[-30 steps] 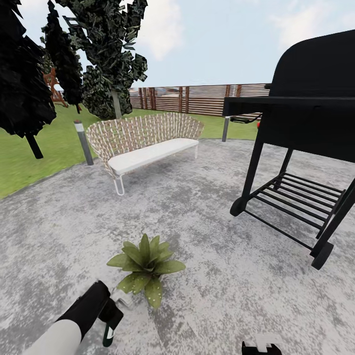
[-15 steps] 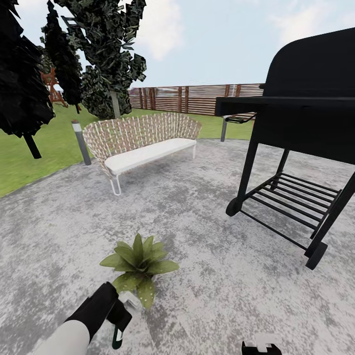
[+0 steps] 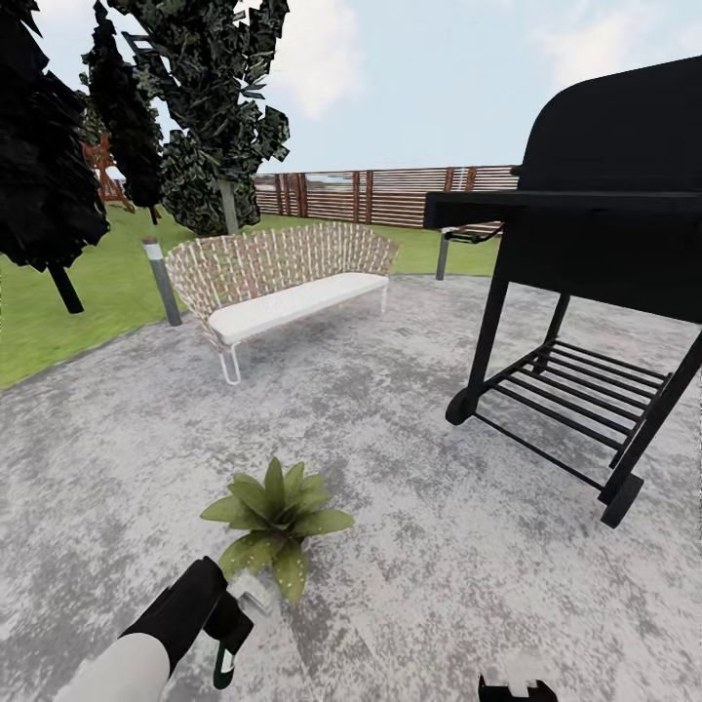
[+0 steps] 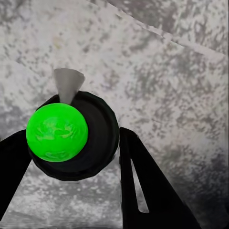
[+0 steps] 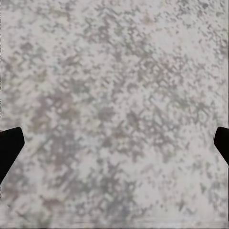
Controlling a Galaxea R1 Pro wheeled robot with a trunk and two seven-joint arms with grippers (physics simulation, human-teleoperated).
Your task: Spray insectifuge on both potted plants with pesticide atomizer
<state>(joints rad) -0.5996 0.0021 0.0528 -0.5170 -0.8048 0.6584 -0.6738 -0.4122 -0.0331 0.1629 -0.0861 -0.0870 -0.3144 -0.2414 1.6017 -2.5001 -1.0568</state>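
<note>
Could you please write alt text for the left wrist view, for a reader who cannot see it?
The pesticide atomizer, a round dark bottle topped by a bright green ball, sits between the left gripper's black jaws. Its grey nozzle points away over the mottled grey paving.

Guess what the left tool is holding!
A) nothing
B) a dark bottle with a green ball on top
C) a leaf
B: in the left wrist view the black fingers sit on both sides of the bottle with its green ball.
</note>
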